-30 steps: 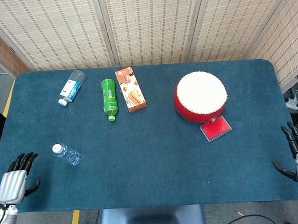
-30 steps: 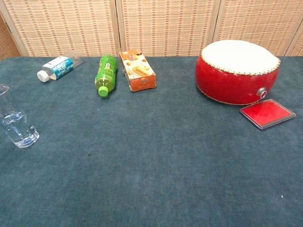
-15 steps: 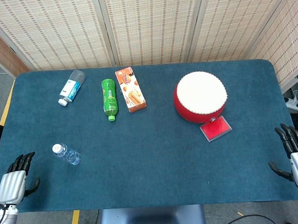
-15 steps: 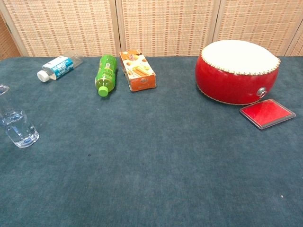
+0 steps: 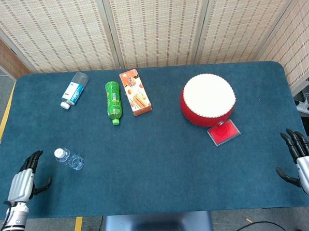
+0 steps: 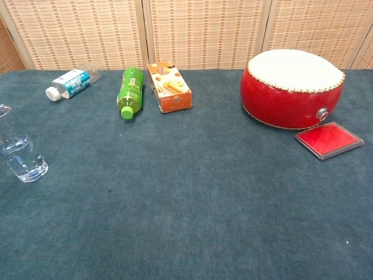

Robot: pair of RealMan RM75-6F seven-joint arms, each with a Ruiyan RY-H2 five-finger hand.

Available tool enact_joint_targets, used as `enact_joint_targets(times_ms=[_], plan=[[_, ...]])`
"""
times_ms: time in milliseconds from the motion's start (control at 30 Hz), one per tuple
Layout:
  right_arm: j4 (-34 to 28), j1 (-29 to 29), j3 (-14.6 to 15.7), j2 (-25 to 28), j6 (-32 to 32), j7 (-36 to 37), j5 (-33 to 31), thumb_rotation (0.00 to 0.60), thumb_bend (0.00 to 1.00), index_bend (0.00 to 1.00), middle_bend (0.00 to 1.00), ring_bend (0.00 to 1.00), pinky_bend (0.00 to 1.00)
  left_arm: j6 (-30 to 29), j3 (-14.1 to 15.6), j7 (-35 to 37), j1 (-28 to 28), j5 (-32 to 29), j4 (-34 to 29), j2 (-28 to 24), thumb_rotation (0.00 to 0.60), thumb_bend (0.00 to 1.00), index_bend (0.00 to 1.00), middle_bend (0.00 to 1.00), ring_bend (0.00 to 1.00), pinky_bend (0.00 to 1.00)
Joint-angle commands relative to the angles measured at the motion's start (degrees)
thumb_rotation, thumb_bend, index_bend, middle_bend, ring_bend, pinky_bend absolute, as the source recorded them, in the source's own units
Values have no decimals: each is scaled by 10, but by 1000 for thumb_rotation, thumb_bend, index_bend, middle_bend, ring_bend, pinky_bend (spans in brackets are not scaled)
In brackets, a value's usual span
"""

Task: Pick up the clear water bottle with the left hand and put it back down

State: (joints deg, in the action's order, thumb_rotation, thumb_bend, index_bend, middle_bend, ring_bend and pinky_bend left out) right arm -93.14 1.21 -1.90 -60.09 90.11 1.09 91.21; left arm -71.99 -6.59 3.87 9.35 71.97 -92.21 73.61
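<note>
Moved: my left hand (image 5: 24,180) has come in from the table's left edge toward the clear water bottle (image 5: 68,158) and now sits nearer to it than a second ago; my right hand (image 5: 303,161) has slid slightly inward and down along the right edge. Nothing on the table has shifted.
Clear water bottle: it stands upright near the front-left of the table, white cap on top; in the chest view it shows at the far left edge (image 6: 18,153), partly cut off.
Left hand: just left of the bottle, apart from it, holding nothing, fingers straight and a little spread, thumb out to the side.
Right hand: at the far right edge of the table, well away from everything, fingers extended and apart, holding nothing.
Table (image 5: 157,167): covered in dark blue cloth.
Labelled bottle (image 5: 74,89): lying on its side at the back left, blue and white label, white cap toward the front.
Green bottle (image 5: 113,101): lying on its side just right of that, cap toward the front.
Orange box (image 5: 135,92): lying flat just beside the green bottle.
Red drum (image 5: 208,100): on the right half, white skin up.
Red case (image 5: 224,132): flat, just in front of the drum.
</note>
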Motion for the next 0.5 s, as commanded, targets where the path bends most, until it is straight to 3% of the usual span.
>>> enact_joint_targets(times_ms=[33,500], plan=[[-1,1,1,4,-3,6,1,600,130,0,0,0,193,20,-16,19,14,-23,6,22,600,406,0,0,0,135],[-2,5,3,9,-13,10,1,600,130,0,0,0,193,69,-48,103,40,-63,6,59,600,406,0,0,0,135]])
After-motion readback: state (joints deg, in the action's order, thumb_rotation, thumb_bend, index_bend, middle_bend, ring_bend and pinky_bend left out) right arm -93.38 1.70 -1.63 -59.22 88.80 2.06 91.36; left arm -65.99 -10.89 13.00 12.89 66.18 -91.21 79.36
